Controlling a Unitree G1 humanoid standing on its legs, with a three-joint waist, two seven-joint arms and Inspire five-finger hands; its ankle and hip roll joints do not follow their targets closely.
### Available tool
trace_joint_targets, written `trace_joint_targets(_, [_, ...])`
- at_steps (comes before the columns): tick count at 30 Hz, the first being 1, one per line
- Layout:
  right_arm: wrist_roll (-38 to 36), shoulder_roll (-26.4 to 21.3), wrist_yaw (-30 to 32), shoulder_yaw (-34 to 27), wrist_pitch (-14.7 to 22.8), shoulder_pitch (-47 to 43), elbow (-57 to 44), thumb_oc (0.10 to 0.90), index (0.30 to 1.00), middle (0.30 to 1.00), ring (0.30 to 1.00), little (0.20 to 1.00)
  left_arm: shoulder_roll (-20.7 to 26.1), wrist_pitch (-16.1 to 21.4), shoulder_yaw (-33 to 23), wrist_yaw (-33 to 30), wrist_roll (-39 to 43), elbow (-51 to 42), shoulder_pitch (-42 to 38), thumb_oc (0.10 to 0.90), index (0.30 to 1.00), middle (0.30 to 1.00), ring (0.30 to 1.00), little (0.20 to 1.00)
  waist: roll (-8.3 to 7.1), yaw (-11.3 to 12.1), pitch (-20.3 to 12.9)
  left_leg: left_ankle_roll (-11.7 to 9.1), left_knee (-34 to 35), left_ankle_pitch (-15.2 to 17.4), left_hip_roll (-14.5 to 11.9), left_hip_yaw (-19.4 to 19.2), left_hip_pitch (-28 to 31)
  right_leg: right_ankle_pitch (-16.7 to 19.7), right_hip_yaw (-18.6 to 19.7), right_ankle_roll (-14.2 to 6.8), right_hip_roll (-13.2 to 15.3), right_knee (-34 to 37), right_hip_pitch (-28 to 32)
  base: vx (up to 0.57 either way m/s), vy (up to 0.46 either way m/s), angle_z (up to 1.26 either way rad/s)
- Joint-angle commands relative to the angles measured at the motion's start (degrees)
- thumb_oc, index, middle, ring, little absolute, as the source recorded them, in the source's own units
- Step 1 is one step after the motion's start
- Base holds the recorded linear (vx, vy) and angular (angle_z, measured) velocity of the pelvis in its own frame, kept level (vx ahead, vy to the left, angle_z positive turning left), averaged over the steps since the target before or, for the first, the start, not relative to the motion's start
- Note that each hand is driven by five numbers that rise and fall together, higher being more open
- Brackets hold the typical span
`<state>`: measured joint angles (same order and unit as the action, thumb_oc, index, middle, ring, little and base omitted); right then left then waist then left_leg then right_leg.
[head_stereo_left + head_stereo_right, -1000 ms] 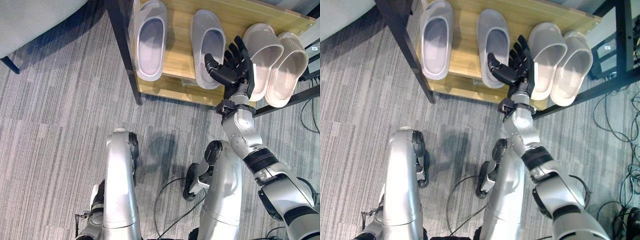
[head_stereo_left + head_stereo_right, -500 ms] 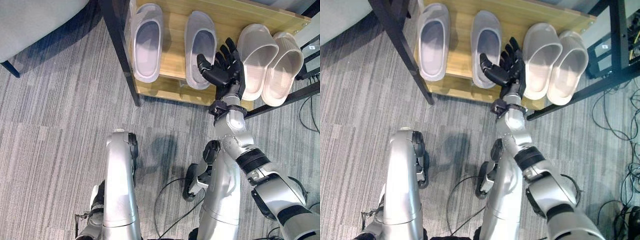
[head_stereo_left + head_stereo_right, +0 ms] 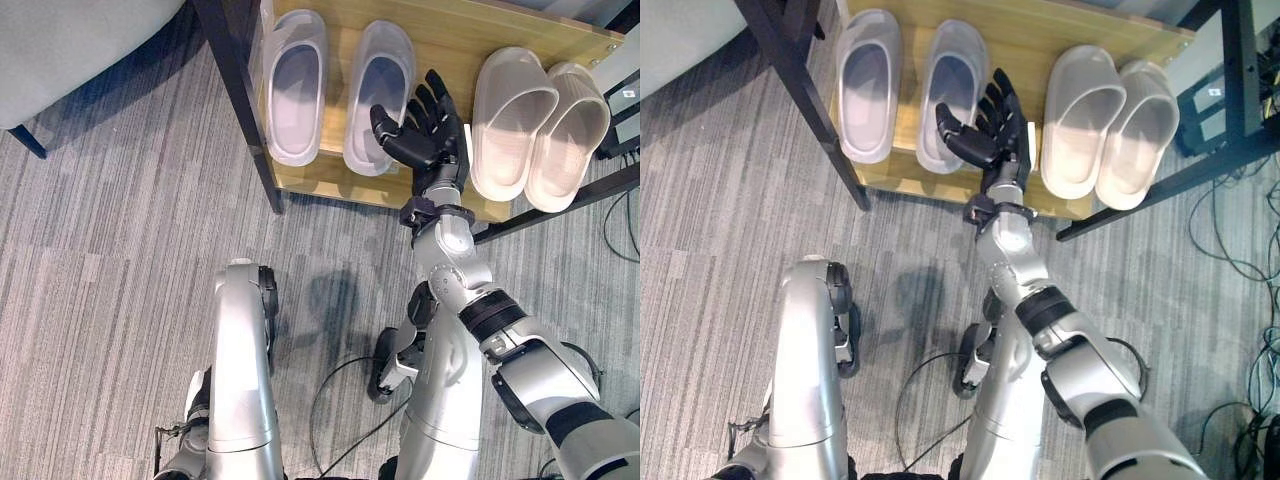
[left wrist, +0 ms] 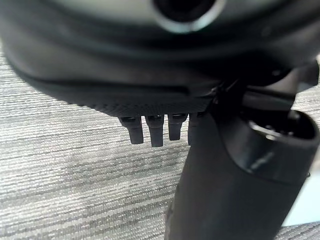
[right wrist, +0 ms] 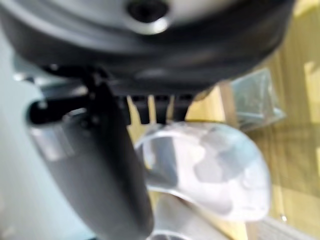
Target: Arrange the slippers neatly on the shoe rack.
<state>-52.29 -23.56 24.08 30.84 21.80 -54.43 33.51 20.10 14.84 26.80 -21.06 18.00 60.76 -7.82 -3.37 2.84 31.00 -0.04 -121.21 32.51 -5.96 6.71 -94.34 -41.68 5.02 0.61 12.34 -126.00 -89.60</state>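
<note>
Left eye view, from my remote seat: a wooden shoe rack [image 3: 455, 35] with dark metal posts stands on grey striped carpet [image 3: 110, 250], and four slippers lie on its shelf, all with toes pointing away from the robot. Two pale grey slippers sit on the robot's left side of the shelf, the outer one [image 3: 295, 85] well squared, the inner one [image 3: 378, 95] tilted, its heel swung toward its partner. Two beige slippers [image 3: 540, 120] lie pressed together at the right end, both angled and with heels hanging over the shelf's front edge.

I have the right hand [image 3: 425, 130] raised over the shelf in the gap between the two pairs, just beside the inner grey slipper, which lies to its left with its long axis running front to back, slightly skewed. The fingers are spread and straight, the thumb stands out toward that slipper, and nothing is held. This hand is plainly the nearer one. The right wrist view shows a slipper [image 5: 210, 170] close past the fingertips.

The left hand [image 4: 150, 130] hangs low over the carpet, idle; its fingers are straight and hold nothing.

I judge the next move a sideways nudge.
</note>
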Motion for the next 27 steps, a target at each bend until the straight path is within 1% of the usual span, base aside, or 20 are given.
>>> trace_joint_targets(1, [3.8,1.4,-0.3,1.0,2.5,-11.6,-2.7,0.800,0.900,0.900,0.900,0.900,-0.7,1.2,5.7,-2.1,-0.4,0.6,1.6,0.800,0.900,0.900,0.900,0.900,1.12,4.0,-1.2,4.9,0.3,10.6,2.6,1.8,4.4,2.1,5.6,6.6,-0.4,2.7,-0.4,0.00,0.000,0.00])
trace_joint_targets(4, [4.5,1.4,1.1,0.1,2.5,-11.4,-2.2,0.800,0.900,0.900,0.900,0.900,-0.9,1.0,5.8,-2.4,-0.3,0.7,1.6,0.800,0.900,0.900,0.900,0.900,0.97,3.9,-1.2,4.9,0.5,10.6,2.7,1.7,4.4,2.1,5.7,6.7,-0.4,2.9,-0.4,0.00,0.000,0.00])
trace_joint_targets(11, [4.6,1.1,1.6,-0.3,2.5,-10.9,-1.8,0.800,0.900,0.900,0.900,0.900,-1.0,0.8,5.5,-2.7,-0.7,1.5,1.7,0.800,0.900,0.900,0.900,0.900,0.93,3.8,-1.2,5.0,0.5,10.7,2.7,1.6,4.4,2.2,5.5,6.7,-0.5,3.0,-0.4,0.00,0.000,0.00])
trace_joint_targets(16, [4.4,2.7,1.8,-0.2,2.8,-12.8,-0.9,0.800,0.900,0.900,0.900,0.900,-0.9,0.9,5.7,-2.7,-0.6,1.6,1.6,0.800,0.900,0.900,0.900,0.900,1.37,4.1,-1.2,4.9,0.3,10.6,2.8,1.7,4.4,2.3,5.6,6.6,-0.7,2.8,-0.4,0.00,0.000,0.00])
trace_joint_targets(27, [4.4,3.8,1.0,1.1,2.7,-14.6,-0.5,0.800,0.900,0.900,0.900,0.900,-0.7,1.1,6.0,-2.7,-0.8,1.6,1.6,0.800,0.900,0.900,0.900,0.900,1.30,4.5,-1.2,4.7,0.4,10.6,2.9,1.7,4.4,2.3,5.6,6.7,-0.6,2.6,-0.4,0.00,0.000,0.00])
